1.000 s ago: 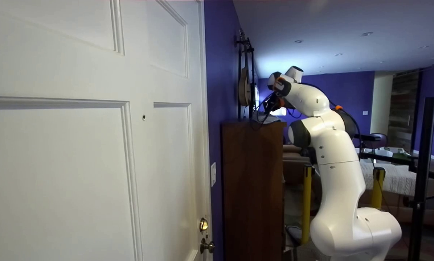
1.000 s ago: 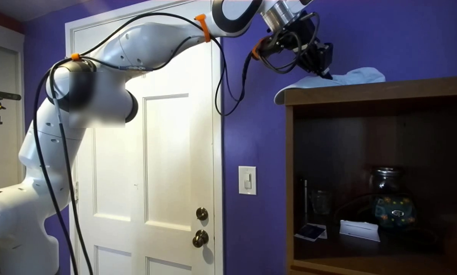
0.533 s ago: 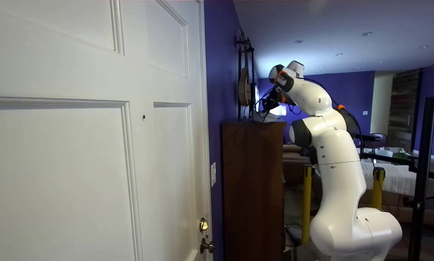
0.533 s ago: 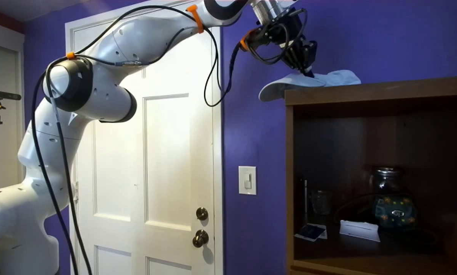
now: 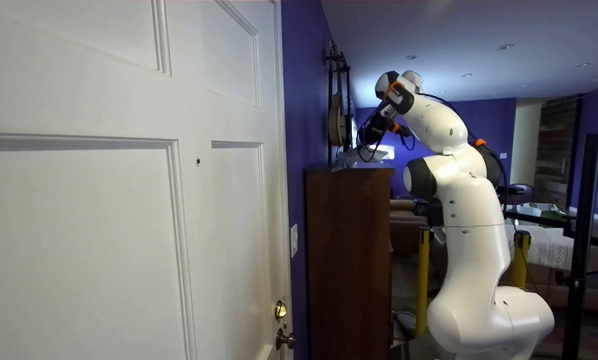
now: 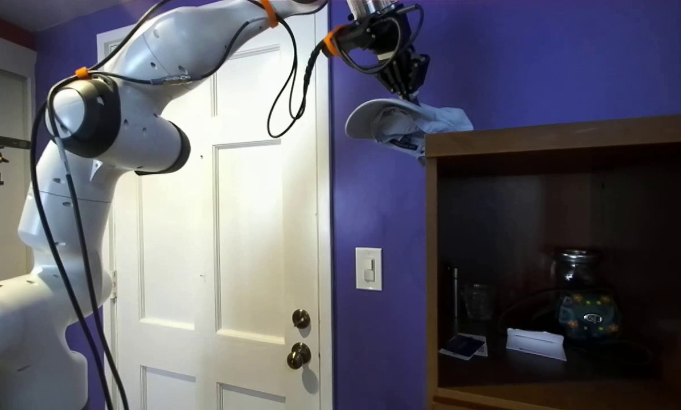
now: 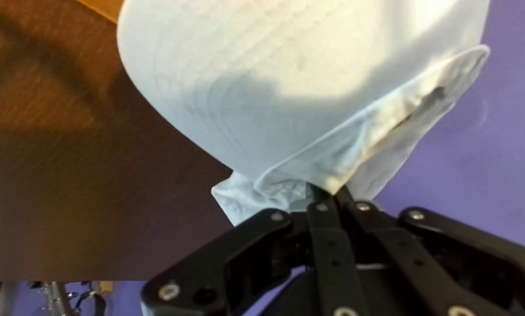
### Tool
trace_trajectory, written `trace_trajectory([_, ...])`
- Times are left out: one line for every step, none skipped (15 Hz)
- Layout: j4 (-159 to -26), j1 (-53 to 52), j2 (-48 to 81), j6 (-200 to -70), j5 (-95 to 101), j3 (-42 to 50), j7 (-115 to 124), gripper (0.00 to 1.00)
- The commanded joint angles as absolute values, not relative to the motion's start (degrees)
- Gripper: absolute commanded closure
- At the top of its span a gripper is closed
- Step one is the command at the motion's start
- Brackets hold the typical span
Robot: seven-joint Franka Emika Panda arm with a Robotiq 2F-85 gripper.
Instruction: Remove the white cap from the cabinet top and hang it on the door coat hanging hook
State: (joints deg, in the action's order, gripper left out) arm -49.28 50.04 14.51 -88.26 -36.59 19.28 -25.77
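In the wrist view my gripper (image 7: pixel 332 193) is shut on a fold of the white cap (image 7: pixel 253 79), whose brim fills the upper middle. The cap (image 6: pixel 389 122) hangs below the gripper (image 6: pixel 410 98) in an exterior view, brim outward, mostly past the edge of the cabinet (image 6: pixel 545 135). Its rear part is behind the cabinet's top corner; whether it still touches the wood I cannot tell. The cap (image 5: pixel 361 158) also shows above the cabinet (image 5: pixel 349 250), partly behind cables. Both exterior views show the white door (image 5: pixel 79 240). The door coat hanging hook is out of view.
A purple wall (image 6: pixel 386 199) with a light switch (image 6: pixel 369 269) lies between door and cabinet. Guitars (image 5: pixel 337 117) hang behind the cabinet. Inside its shelf stands a jar (image 6: pixel 581 273). Cables (image 6: pixel 295 85) loop from my arm. Yellow posts (image 5: pixel 422 280) stand near the arm.
My gripper has risen a little and moved away from the cabinet towards the door side, pulling the cap along. The cap, earlier mostly lying on the cabinet top, now overhangs its edge.
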Motion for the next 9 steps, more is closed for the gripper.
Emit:
trace_trajectory([-52.98,49.76,10.34,-83.99,-38.09,18.06,-30.28,0.99])
trace_trajectory([-53.49,49.68,9.51,-82.25,-38.12,17.71,-31.10,0.99])
trace_trajectory([-54.12,49.52,8.75,-81.12,-38.12,17.41,-32.04,0.99])
trace_trajectory([-55.09,49.23,7.80,-79.65,-37.71,17.03,-33.06,0.99])
trace_trajectory([-56.43,48.87,6.75,-78.79,-37.57,16.67,-34.05,0.99])
trace_trajectory([-57.49,48.57,5.92,-77.43,-37.45,16.34,-34.80,0.99])
trace_trajectory([-59.25,48.20,4.72,-76.38,-37.65,15.90,-35.91,0.99])
trace_trajectory([-60.93,47.89,3.69,-74.78,-37.93,15.41,-36.50,0.99])
trace_trajectory([-63.12,47.40,2.48,-73.82,-38.18,14.93,-37.45,0.99])
